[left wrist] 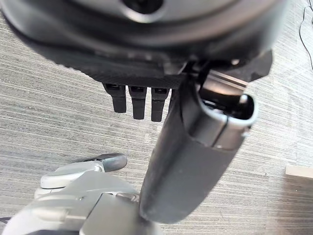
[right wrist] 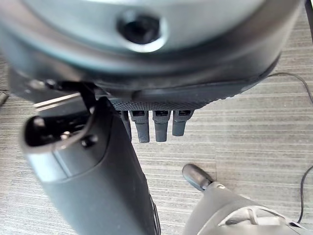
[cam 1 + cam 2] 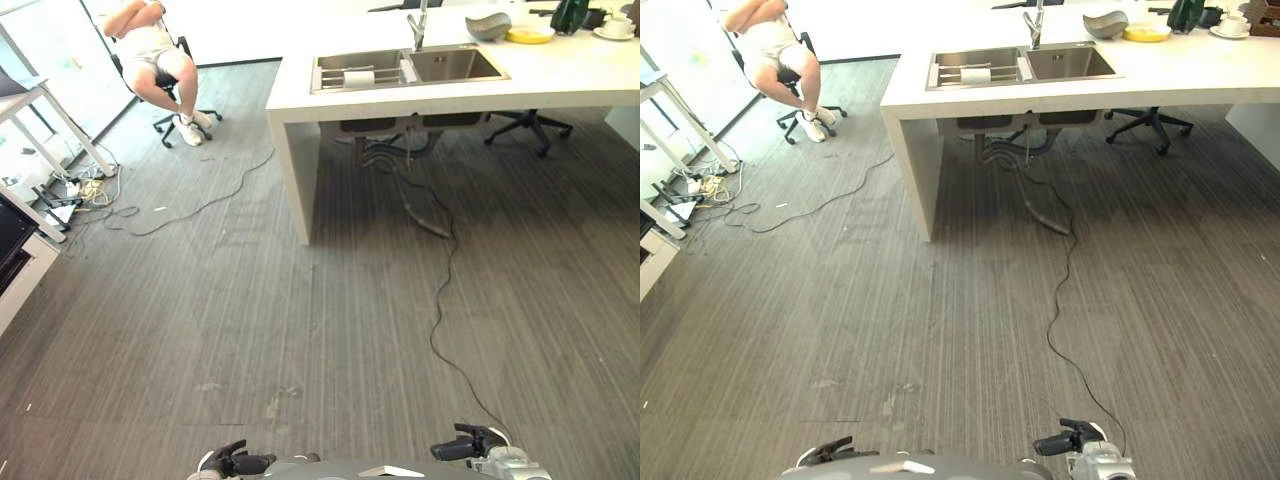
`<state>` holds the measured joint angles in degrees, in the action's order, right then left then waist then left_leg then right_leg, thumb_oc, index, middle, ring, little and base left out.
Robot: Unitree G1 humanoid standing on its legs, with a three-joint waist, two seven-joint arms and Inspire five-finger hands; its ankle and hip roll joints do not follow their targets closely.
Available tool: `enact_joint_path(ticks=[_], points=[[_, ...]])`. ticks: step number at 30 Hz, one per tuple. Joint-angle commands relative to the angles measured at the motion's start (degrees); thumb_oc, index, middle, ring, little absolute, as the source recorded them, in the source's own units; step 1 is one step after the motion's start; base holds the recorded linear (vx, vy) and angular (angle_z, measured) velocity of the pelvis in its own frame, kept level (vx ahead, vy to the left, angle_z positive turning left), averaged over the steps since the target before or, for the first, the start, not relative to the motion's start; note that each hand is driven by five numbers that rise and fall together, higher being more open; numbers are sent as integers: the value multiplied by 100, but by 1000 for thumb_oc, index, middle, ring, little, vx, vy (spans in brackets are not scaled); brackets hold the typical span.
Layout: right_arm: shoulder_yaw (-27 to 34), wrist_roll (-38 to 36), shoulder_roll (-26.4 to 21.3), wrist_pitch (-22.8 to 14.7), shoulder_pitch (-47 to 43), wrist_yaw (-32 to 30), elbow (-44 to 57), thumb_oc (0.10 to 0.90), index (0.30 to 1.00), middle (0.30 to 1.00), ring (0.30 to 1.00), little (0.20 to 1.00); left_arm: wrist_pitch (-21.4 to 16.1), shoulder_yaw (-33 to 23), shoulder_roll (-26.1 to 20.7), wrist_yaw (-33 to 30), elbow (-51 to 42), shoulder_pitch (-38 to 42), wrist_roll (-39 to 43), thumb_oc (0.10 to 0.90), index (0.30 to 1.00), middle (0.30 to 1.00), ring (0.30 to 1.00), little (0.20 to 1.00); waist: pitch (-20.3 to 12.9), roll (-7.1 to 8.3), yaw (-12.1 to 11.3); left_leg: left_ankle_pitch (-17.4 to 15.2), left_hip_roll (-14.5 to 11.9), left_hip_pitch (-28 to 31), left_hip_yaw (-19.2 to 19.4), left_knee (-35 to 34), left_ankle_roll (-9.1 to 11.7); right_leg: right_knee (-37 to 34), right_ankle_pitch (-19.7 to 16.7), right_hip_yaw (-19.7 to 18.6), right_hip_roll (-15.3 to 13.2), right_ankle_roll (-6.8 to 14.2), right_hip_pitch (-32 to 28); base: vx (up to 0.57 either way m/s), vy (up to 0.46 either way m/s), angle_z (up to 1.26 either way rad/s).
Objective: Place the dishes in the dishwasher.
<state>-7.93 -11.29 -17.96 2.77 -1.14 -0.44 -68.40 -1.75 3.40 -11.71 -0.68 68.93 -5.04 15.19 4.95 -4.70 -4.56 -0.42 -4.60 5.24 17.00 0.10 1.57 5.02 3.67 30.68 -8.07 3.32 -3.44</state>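
On the far white counter (image 3: 560, 75) sit a grey bowl (image 3: 487, 26), a yellow dish (image 3: 530, 34) and a white cup on a saucer (image 3: 617, 27). A white cylindrical item (image 3: 358, 78) lies in the left basin of the steel sink (image 3: 450, 66). My left hand (image 3: 235, 462) and right hand (image 3: 468, 445) hang low at the near edge of the view, far from the counter. In the wrist views the left hand's fingers (image 1: 139, 100) and the right hand's fingers (image 2: 156, 125) are straight over bare floor, with nothing in them.
A person (image 3: 155, 55) sits on an office chair at the far left. A black cable (image 3: 440, 300) runs across the grey floor from under the counter. An office chair (image 3: 528, 125) stands under the counter. A desk (image 3: 40, 110), loose cables (image 3: 80, 190) and a dark-fronted unit (image 3: 12, 240) line the left side.
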Motion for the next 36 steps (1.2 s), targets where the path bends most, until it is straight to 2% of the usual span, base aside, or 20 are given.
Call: enact_joint_path(ticks=[1, 10, 13, 16, 26, 30, 36], points=[[-78, 38, 23, -154, -376, -44, -231, 800, 900, 900, 900, 900, -112, -29, -4, -6, 59, 254, 62, 800, 900, 900, 900, 900, 71, 343, -70, -71, 24, 48, -174, -376, 500, -1002, -51, 132, -173, 610, -598, 17, -21, 9], [-198, -107, 127, -153, -543, -51, -153, 800, 900, 900, 900, 900, -115, -124, 47, -179, 77, 443, 449, 800, 900, 900, 900, 900, -4, 340, -21, 11, -49, 44, -217, -398, 559, -1002, 75, 109, -61, 506, -613, 17, -42, 4], [-133, -291, 165, -167, -539, -45, -90, 800, 900, 900, 900, 900, -117, -286, 150, -186, -27, 438, 966, 800, 900, 900, 900, 900, -34, 340, -42, -1, -70, 140, -209, -428, 573, -1002, 120, 150, -32, 488, -707, 52, -19, 4], [-147, -402, 199, -207, -638, -90, 66, 800, 900, 900, 900, 900, -188, -285, 164, -253, -253, 487, 1105, 800, 900, 900, 900, 900, -13, 331, -26, -7, -88, 202, -192, -434, 590, -1002, 135, 164, -19, 483, -766, 29, -15, 6], [-221, -378, 167, -182, -698, -59, 223, 800, 900, 900, 900, 900, -195, -70, 21, -367, -463, 552, 639, 800, 900, 900, 900, 900, 34, 300, -43, 7, -59, 139, -214, -443, 576, -1002, 81, 186, -47, 508, -706, -7, 14, 2], [-197, -382, 101, -203, -669, -90, 446, 800, 900, 900, 900, 900, -302, -27, -100, -421, -1181, 545, 595, 800, 900, 900, 900, 900, 100, 322, -119, -14, -25, 116, -242, -456, 547, -1002, 46, 217, -92, 535, -700, -33, 5, 0], [-230, -241, 46, -170, -757, -72, 564, 800, 900, 900, 900, 900, -243, 79, -222, -456, -1190, 598, 201, 800, 900, 900, 900, 900, 195, 376, -182, -73, 38, 207, -254, -462, 522, -1002, -26, 241, -149, 580, -790, -6, 25, 1]])
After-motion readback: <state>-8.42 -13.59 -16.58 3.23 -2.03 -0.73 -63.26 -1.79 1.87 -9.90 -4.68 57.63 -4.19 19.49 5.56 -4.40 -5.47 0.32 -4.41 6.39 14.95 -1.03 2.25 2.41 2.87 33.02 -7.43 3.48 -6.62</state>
